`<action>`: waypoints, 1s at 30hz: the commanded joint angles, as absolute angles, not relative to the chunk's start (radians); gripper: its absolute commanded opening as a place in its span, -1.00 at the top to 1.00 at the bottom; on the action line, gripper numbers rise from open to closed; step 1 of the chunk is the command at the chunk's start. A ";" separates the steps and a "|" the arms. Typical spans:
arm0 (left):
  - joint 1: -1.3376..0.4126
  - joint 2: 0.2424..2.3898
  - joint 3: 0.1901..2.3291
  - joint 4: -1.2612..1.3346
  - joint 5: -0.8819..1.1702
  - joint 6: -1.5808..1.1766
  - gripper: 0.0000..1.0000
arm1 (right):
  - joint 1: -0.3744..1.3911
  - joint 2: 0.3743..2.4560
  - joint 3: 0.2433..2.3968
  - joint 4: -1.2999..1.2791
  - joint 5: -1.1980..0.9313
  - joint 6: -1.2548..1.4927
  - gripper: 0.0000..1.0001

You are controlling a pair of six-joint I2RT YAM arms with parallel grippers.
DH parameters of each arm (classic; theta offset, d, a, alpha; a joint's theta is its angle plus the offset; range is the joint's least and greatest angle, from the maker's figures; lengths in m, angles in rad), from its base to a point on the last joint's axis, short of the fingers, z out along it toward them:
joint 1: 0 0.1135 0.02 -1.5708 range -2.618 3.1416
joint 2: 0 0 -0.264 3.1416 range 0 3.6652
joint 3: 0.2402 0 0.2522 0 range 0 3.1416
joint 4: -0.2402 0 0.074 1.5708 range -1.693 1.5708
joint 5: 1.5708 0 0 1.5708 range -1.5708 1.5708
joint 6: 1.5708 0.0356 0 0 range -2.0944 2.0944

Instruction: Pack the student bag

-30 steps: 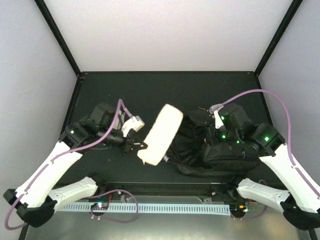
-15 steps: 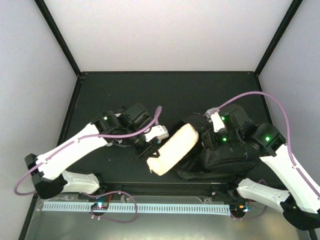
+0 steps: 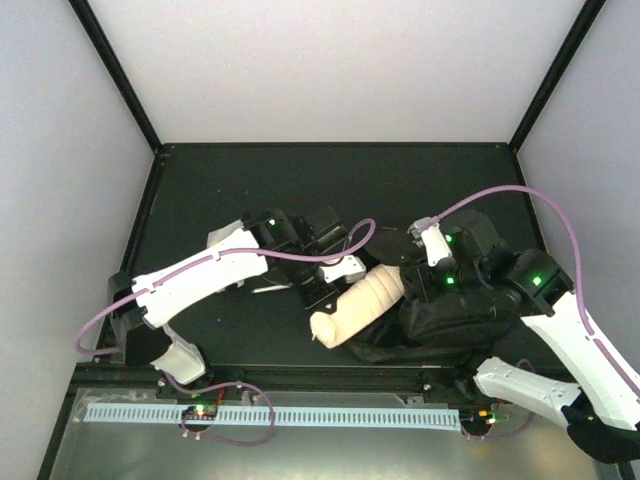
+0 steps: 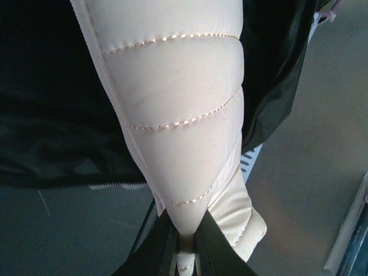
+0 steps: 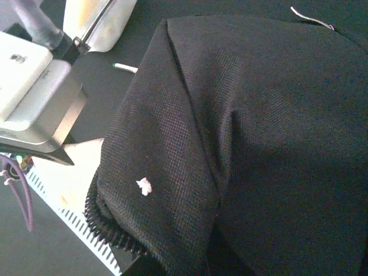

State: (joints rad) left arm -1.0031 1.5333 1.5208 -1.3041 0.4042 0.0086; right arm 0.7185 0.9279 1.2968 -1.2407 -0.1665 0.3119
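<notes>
The student bag (image 3: 455,318) is a black fabric heap at the right of the table. My right gripper (image 3: 437,283) is shut on its upper fabric and holds the edge up; in the right wrist view the bag (image 5: 259,115) hides the fingers. A cream quilted pouch (image 3: 362,303) lies slanted, its far end tucked under the bag's raised edge. My left gripper (image 3: 320,297) is shut on the pouch's near end. From the left wrist, the pouch (image 4: 178,115) runs up from the gripper (image 4: 185,253) into the dark bag (image 4: 46,115).
A thin white stick (image 3: 270,290) lies on the black table left of the pouch, under my left arm. A white toothed strip (image 3: 300,415) runs along the near edge. Black frame posts and white walls close in the table (image 3: 330,190).
My left arm has swung right with the pouch, laying it flatter and bringing its far end to the bag's raised edge. The right gripper has kept its hold in place.
</notes>
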 commanded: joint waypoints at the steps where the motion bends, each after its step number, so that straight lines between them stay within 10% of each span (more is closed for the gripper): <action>1: -1.008 1.568 1.613 -1.266 0.386 0.010 0.97 | 0.722 0.913 1.299 -1.119 -0.262 0.295 0.93; 30: -1.026 1.800 1.644 -0.889 0.082 -0.113 0.97 | 0.724 0.807 1.236 -1.012 -0.226 0.317 0.96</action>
